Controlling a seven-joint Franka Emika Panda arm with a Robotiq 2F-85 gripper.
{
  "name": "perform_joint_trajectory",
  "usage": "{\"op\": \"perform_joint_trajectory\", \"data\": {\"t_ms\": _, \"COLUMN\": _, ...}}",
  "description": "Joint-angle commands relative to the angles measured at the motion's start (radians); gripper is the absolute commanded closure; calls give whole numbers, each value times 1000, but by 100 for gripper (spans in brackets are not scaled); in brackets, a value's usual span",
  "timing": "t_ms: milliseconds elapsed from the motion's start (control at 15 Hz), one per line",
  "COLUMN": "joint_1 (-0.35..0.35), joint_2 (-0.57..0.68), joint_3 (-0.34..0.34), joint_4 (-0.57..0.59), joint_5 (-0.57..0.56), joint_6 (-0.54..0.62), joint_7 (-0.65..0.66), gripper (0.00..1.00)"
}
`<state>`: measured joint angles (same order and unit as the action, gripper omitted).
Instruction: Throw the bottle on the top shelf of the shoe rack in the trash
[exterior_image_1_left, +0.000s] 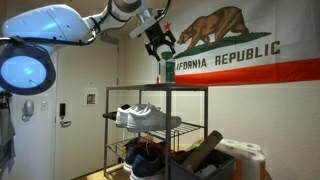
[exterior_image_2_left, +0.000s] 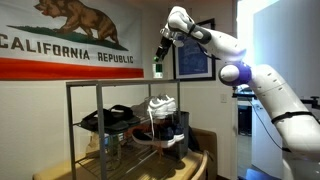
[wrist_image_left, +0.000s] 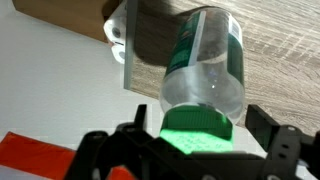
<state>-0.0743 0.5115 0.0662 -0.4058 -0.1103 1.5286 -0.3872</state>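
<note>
— Where are we?
— Before the grasp: our tool (exterior_image_1_left: 160, 50) hangs wide open just above the bottle (exterior_image_1_left: 166, 70), which stands upright at a corner of the top shelf (exterior_image_1_left: 135, 88) of the shoe rack (exterior_image_1_left: 207, 120).
— Next?
— We'd lower, straddle it, close, then lift.

in an exterior view, the white robot arm (exterior_image_1_left: 60, 25) enters from the upper part of the frame. its black gripper (exterior_image_1_left: 162, 51) points down, jaws spread apart. directly below the fingertips, a small green translucent plastic bottle (exterior_image_1_left: 168, 68) stands upright on the thin dark top shelf (exterior_image_1_left: 135, 88) of the tall dark metal-frame shoe rack (exterior_image_1_left: 206, 120). whether the fingers touch the bottle cannot be told. lower than the gripper, one tier down, a white sneaker (exterior_image_1_left: 145, 117) rests. dark shoes (exterior_image_1_left: 148, 158) lie lower. far below the gripper, beside the rack, sits a dark grey boxy bin (exterior_image_1_left: 215, 168). behind the gripper hangs a california flag (exterior_image_1_left: 235, 50).
</note>
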Motion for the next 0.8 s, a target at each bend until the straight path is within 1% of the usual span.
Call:
{"op": "perform_joint_trajectory", "data": {"t_ms": 0, "joint_1": -23, "joint_2": -22, "joint_3": 18, "joint_4": -48, "joint_5": 23, "joint_6": 38, "joint_7": -79, "gripper": 0}}
{"op": "perform_joint_trajectory", "data": {"t_ms": 67, "joint_1": -23, "joint_2": -21, "joint_3": 18, "joint_4": -47, "joint_5": 21, "joint_6": 43, "joint_7": -97, "gripper": 0}}
{"op": "perform_joint_trajectory", "data": {"t_ms": 133, "joint_1": -5, "joint_2": 48, "joint_3": -11, "joint_4": 82, "joint_5": 34, "joint_6": -14, "joint_7": -116, "gripper": 0}}
{"op": "perform_joint_trajectory", "data": {"t_ms": 200, "joint_1": -22, "joint_2": -22, "joint_3": 15, "joint_4": -46, "joint_5": 21, "joint_6": 45, "joint_7": -120, "gripper": 0}}
{"op": "perform_joint_trajectory", "data": {"t_ms": 267, "joint_1": -22, "joint_2": -21, "joint_3": 14, "joint_4": -45, "joint_5": 22, "joint_6": 50, "joint_7": -127, "gripper": 25}}
{"op": "perform_joint_trajectory", "data": {"t_ms": 333, "joint_1": -21, "joint_2": -22, "joint_3": 14, "joint_4": -46, "joint_5": 20, "joint_6": 52, "joint_7": -132, "gripper": 28}}
{"op": "perform_joint_trajectory", "data": {"t_ms": 467, "joint_1": -22, "joint_2": -24, "joint_3": 15, "joint_4": -47, "joint_5": 22, "joint_6": 61, "joint_7": -137, "gripper": 42}}
{"op": "perform_joint_trajectory", "data": {"t_ms": 600, "joint_1": -21, "joint_2": -28, "joint_3": 15, "joint_4": -48, "joint_5": 21, "joint_6": 71, "joint_7": -137, "gripper": 49}}
{"op": "perform_joint_trajectory", "data": {"t_ms": 667, "joint_1": -22, "joint_2": -31, "joint_3": 16, "joint_4": -50, "joint_5": 22, "joint_6": 75, "joint_7": -138, "gripper": 57}}
{"op": "perform_joint_trajectory", "data": {"t_ms": 733, "joint_1": -22, "joint_2": -32, "joint_3": 15, "joint_4": -52, "joint_5": 22, "joint_6": 73, "joint_7": -137, "gripper": 60}}
